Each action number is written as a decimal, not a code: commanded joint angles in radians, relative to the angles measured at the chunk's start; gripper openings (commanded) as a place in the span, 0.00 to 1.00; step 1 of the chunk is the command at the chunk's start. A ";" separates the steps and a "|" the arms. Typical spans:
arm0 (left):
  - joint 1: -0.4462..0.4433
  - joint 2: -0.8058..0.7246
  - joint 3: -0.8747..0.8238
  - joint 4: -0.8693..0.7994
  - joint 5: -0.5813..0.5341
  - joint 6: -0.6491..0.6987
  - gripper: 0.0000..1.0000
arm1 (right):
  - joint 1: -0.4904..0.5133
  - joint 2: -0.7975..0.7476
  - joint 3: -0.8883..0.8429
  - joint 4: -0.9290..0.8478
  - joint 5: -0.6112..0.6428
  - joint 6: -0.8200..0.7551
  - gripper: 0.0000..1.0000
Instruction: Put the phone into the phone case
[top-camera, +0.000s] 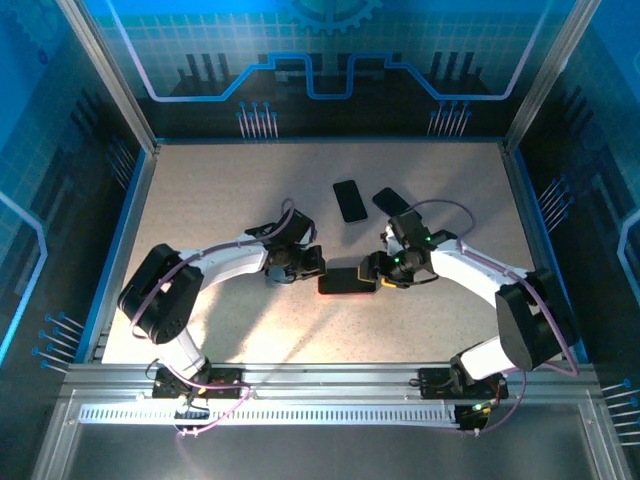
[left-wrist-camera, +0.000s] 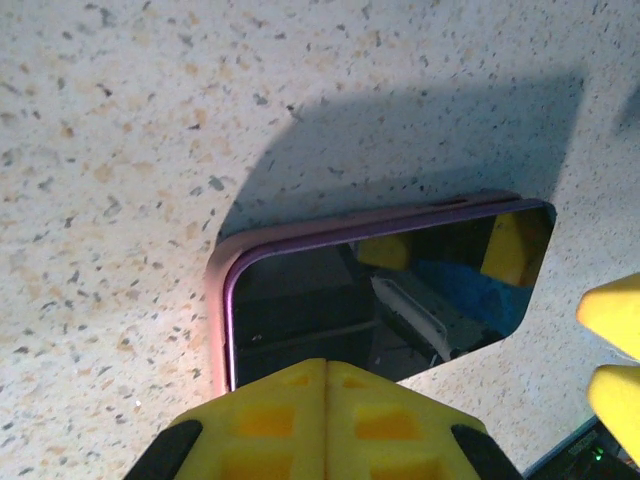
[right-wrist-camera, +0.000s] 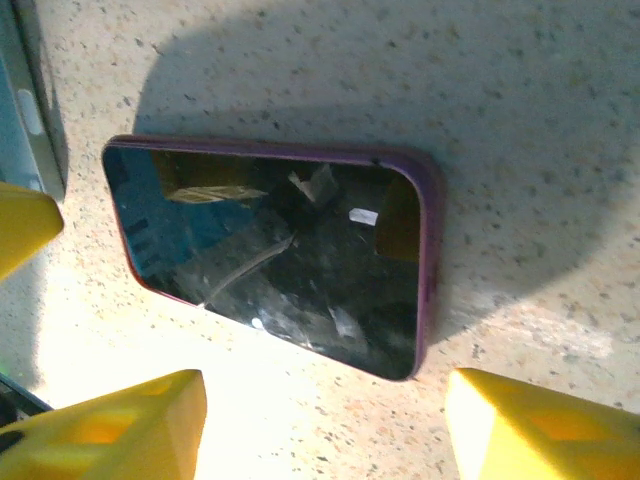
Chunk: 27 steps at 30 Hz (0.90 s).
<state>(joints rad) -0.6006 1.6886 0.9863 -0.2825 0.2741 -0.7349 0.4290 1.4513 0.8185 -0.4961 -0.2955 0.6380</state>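
Yellow fingers of your left gripper (left-wrist-camera: 325, 372) are pressed together, empty; your right gripper (right-wrist-camera: 325, 392) stands spread, gripping nothing. Between them the phone (right-wrist-camera: 270, 255) lies flat on the table (top-camera: 220, 200), pink case (left-wrist-camera: 214, 300) rimming it. Farther off, a dark handset (top-camera: 349, 200).

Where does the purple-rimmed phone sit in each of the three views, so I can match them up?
Top external: purple-rimmed phone just below the picture's centre, lying lengthwise left to right.
Left wrist: lower middle to right, one rounded corner at left, just above the closed left gripper.
Right wrist: centre-left, slightly tilted, above the spread right gripper.
Shared landmark: the speckled tabletop on which it lies.
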 joint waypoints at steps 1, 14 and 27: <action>-0.009 0.032 0.018 -0.022 -0.007 -0.017 0.07 | -0.028 -0.031 -0.043 0.033 -0.012 0.000 0.60; -0.008 -0.013 -0.039 -0.049 -0.014 -0.025 0.07 | -0.044 0.011 -0.071 0.100 -0.074 0.002 0.27; -0.008 -0.062 -0.103 -0.057 -0.026 -0.044 0.06 | -0.069 0.013 -0.113 0.127 -0.106 0.001 0.08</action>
<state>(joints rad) -0.6014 1.6642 0.9070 -0.3134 0.2584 -0.7616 0.3756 1.4551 0.7246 -0.3813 -0.3714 0.6426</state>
